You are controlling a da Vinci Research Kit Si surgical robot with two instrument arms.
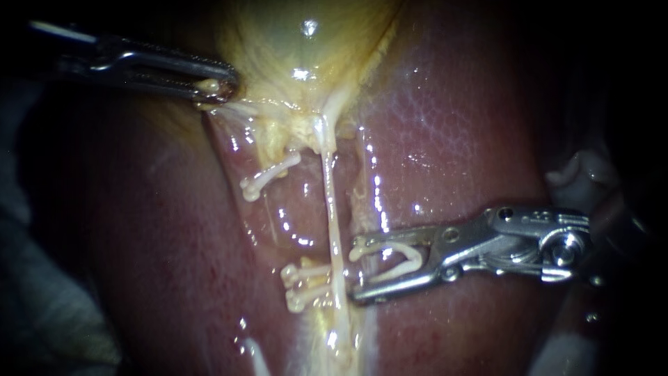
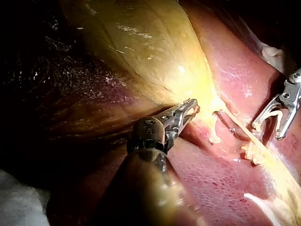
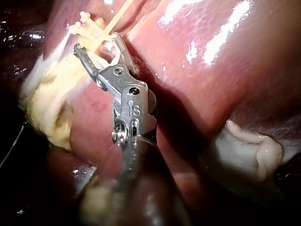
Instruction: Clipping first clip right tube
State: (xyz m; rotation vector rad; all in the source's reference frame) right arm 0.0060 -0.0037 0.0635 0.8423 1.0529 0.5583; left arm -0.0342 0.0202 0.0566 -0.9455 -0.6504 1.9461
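Your right instrument (image 1: 355, 271) carries an open clip (image 1: 400, 256) between its spread jaws, tips just short of the pale tube (image 1: 332, 209). Just past the tube sit two clips (image 1: 299, 273), and liver (image 1: 452, 139) flanks the jaws. Well away, your left instrument (image 1: 224, 87) is clamped on the gallbladder (image 1: 299, 49) edge.

Pale clip (image 3: 106, 60) in spread jaws of right instrument (image 3: 98, 44), beside tube (image 3: 120, 13)

Steel left instrument (image 1: 228, 83): shaft cut off at the endoscope view's edge; the yellowish tissue nub (image 1: 209, 85) it clamps is too small to identify. Steel right instrument (image 1: 356, 270): shaft lost in darkness. Whether its held white V-shaped clip (image 1: 403, 256) touches the pale thin right tube (image 1: 332, 209): indeterminable.
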